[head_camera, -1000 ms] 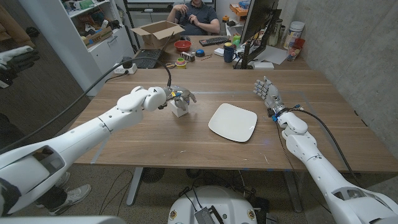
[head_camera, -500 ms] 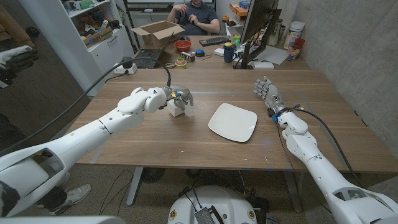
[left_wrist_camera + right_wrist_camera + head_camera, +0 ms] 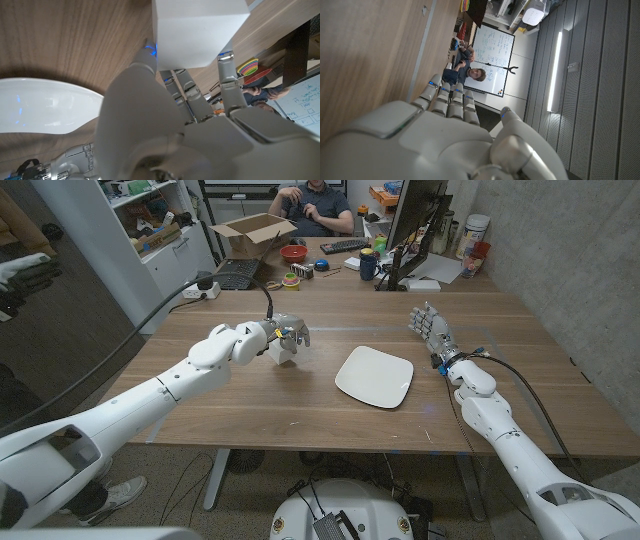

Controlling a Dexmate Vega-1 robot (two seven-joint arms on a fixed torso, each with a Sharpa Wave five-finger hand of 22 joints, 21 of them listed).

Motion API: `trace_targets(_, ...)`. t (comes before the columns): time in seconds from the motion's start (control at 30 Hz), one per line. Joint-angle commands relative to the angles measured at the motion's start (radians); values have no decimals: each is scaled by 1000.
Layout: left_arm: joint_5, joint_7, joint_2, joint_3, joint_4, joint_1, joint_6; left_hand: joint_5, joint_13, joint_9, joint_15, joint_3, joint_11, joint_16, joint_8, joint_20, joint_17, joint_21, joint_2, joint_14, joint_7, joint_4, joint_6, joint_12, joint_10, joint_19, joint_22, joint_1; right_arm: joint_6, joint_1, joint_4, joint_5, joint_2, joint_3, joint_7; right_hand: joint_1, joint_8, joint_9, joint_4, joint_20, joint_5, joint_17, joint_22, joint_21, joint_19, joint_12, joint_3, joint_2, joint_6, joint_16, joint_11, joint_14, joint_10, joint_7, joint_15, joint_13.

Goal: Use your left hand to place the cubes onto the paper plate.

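Cube [image 3: 285, 351] is sitting in the left hand [image 3: 282, 337], white, fingers [image 3: 227, 75] clamping its sides, held just above the worktop [image 3: 250, 400], left of the paper plate [image 3: 375, 376]. Right hand [image 3: 428, 328] is standing upright near the plate's far right side, fingers together, gripping nothing.

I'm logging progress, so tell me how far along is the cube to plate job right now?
Nothing is on the white paper plate yet. In hand: the left hand grips a white cube beside the plate; the left wrist view shows fingers on its sides. The right hand waits open and upright. Left: carrying the cube over and setting it down.
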Motion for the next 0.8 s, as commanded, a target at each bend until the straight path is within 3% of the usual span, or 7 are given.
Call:
trace_targets(0.03, 12, 80, 5, -32, -37, 43, 31, -1, 8, 4, -108, -3, 1, 35, 7, -351, 167, 13, 84, 85, 3, -2, 16, 6, -8, 231, 4, 102, -6, -8, -16, 1, -5, -3, -7, -8, 7, 3, 5, 6, 4, 2, 4, -2, 7, 2, 1, 4, 4, 2, 7, 5, 5, 0, 5, 2)
trace_targets(0.27, 23, 114, 6, -43, -48, 57, 42, -1, 11, 5, -108, -3, 2, 33, 6, -352, 173, 27, 84, 86, 5, -1, 24, 10, -10, 233, 6, 109, -3, -9, -16, 1, -6, -5, -7, -8, 7, 3, 5, 6, 4, 2, 4, -4, 7, 2, 1, 4, 4, 1, 6, 5, 5, -1, 6, 2)
trace_targets(0.4, 14, 159, 5, -60, -52, 78, 50, -1, 12, 6, -108, -3, -2, 30, 5, -352, 175, 34, 85, 86, 5, 0, 25, 12, -9, 233, 6, 112, -5, -8, -17, -1, -6, -7, -11, -9, 7, 3, 5, 5, 5, 2, 4, -4, 8, 2, 1, 4, 4, 2, 7, 5, 5, -1, 5, 2)
trace_targets(0.47, 19, 228, -3, -73, -50, 101, 63, -1, 13, 6, -108, -3, -1, 28, 4, -352, 174, 37, 86, 86, 4, 0, 24, 13, -12, 232, 6, 114, -5, -7, -16, -3, -6, -8, -12, -9, 7, 3, 5, 7, 5, 2, 4, -4, 9, 2, 1, 4, 4, 2, 8, 5, 6, 0, 5, 2)
trace_targets(0.5, 12, 202, 1, -72, -53, 93, 59, -1, 13, 6, -108, -3, -2, 27, 3, -352, 174, 39, 86, 86, 3, 1, 24, 13, -13, 232, 6, 114, -5, -6, -15, -2, -6, -9, -11, -9, 7, 3, 5, 7, 5, 2, 4, -5, 8, 2, 1, 4, 4, 1, 8, 4, 5, -1, 6, 2)
trace_targets(0.57, 20, 271, -7, -82, -49, 114, 68, -1, 13, 7, -108, -3, -3, 23, 2, -352, 172, 42, 86, 84, 2, 1, 24, 13, -16, 231, 6, 115, -9, -6, -17, -3, -7, -10, -13, -9, 7, 3, 5, 7, 5, 2, 4, -5, 8, 2, 1, 4, 4, 1, 8, 4, 6, -1, 6, 2)
trace_targets(0.8, 19, 316, -11, -90, -49, 125, 76, -1, 12, 8, -107, -4, -2, 13, -2, -353, 167, 53, 89, 82, 0, 5, 22, 13, -20, 227, 5, 117, -12, -4, -19, -7, -10, -13, -18, -9, 7, 3, 5, 6, 5, 2, 4, -7, 9, 2, 1, 4, 4, 1, 6, 5, 5, -1, 4, 2)
